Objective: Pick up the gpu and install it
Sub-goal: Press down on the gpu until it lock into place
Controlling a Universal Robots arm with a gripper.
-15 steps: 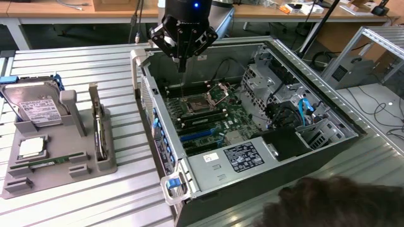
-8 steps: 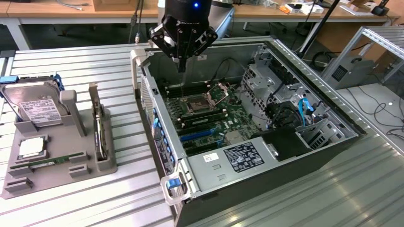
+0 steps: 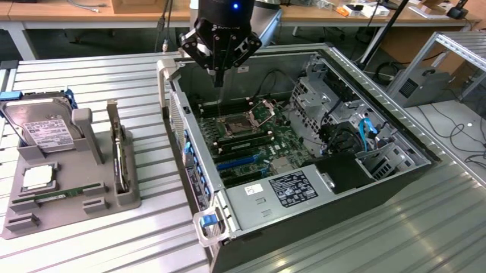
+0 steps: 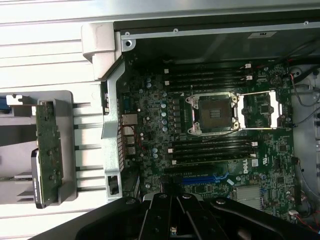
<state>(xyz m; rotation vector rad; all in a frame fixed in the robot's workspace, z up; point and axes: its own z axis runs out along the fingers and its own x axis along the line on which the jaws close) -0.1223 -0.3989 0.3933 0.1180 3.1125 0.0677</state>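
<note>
Exterior view slants down over the whole case [image 3: 176, 108]; wrist view faces its motherboard [image 4: 150, 125] from directly above

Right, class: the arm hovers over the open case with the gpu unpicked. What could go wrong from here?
The tool hangs over the bare motherboard; descending here could hit components.
The gpu stands edge-on in the grey holder near the hard drive; a skewed grasp could jam it.

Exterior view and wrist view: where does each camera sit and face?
Exterior view: off the arm, high, looking down on the open computer case; the end effector hangs over it.
Wrist view: on the wrist, facing down onto the motherboard; the end effector shows.
Both show the case, the end effector and the gpu.
</note>
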